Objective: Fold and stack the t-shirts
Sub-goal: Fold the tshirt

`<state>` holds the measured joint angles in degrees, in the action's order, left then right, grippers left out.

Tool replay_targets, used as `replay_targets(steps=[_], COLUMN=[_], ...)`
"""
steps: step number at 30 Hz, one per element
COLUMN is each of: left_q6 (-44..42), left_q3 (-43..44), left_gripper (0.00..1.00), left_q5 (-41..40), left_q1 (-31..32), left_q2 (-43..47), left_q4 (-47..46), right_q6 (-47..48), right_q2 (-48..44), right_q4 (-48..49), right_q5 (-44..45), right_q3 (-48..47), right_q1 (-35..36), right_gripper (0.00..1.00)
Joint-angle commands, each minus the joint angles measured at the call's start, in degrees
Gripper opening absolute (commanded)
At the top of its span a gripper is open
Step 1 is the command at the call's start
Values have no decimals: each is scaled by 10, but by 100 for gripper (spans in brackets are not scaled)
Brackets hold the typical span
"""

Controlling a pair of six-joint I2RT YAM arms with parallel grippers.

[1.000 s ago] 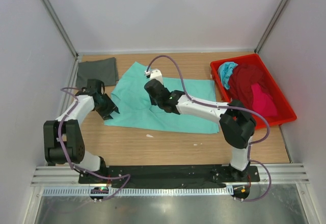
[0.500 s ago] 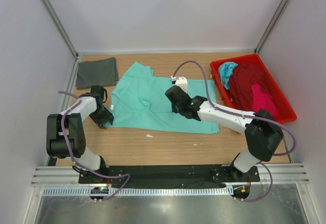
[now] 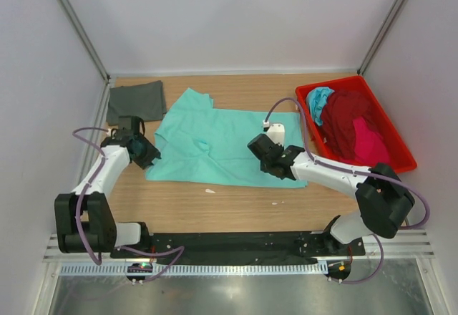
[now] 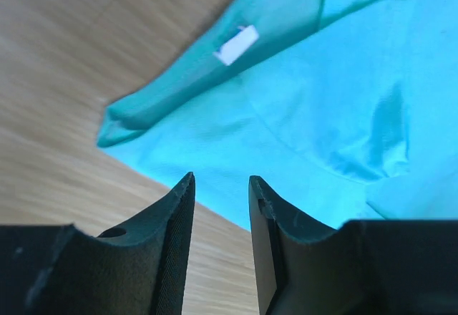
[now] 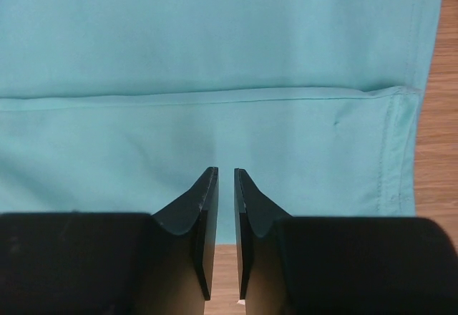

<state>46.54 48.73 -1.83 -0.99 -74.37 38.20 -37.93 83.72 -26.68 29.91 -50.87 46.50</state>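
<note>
A mint green t-shirt (image 3: 215,143) lies spread flat on the wooden table. A dark grey t-shirt (image 3: 136,102) rests folded at the far left corner. My left gripper (image 3: 148,156) hovers at the green shirt's left edge; in the left wrist view its jaws (image 4: 220,180) stand open over the cloth edge (image 4: 322,114) with nothing between them. My right gripper (image 3: 266,163) is low over the shirt's near right part; its jaws (image 5: 225,172) are open by a narrow gap and hold nothing, with a fold line and the side hem (image 5: 401,136) ahead of them.
A red tray (image 3: 401,165) at the right holds a turquoise shirt (image 3: 318,100), a maroon one (image 3: 347,118) and a pink one (image 3: 371,143) in a heap. White walls enclose the table. A small white label (image 4: 236,45) shows on the green shirt.
My right gripper has moved from the middle of the shirt rightwards and nearer, to its lower right part. The left gripper stayed at the left edge. Both pairs of jaws have narrowed.
</note>
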Motion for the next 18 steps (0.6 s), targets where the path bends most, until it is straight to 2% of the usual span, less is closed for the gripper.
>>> replay_targets(steps=[1,5,8,11,18], left_q6=[14,16,10,12,47], left_q3=[-1,19,34,14,-56], left_gripper=[37,32,31,31,36], left_q5=[86,51,-27,-78,-144], left_q1=[22,28,28,28,28], left_q2=[-31,-123,-180,-171,-81], left_q4=[-93,-57,4,23,36], right_q6=[-19,-18,-45,-71,-164], right_q2=[-7,6,14,13,-14], right_q4=[5,5,-6,-11,-52], right_q5=[24,25,34,31,26], right_q3=[4,20,51,81,148], right_q1=[-21,-42,-58,-60,-60], right_gripper=[20,19,18,18,17])
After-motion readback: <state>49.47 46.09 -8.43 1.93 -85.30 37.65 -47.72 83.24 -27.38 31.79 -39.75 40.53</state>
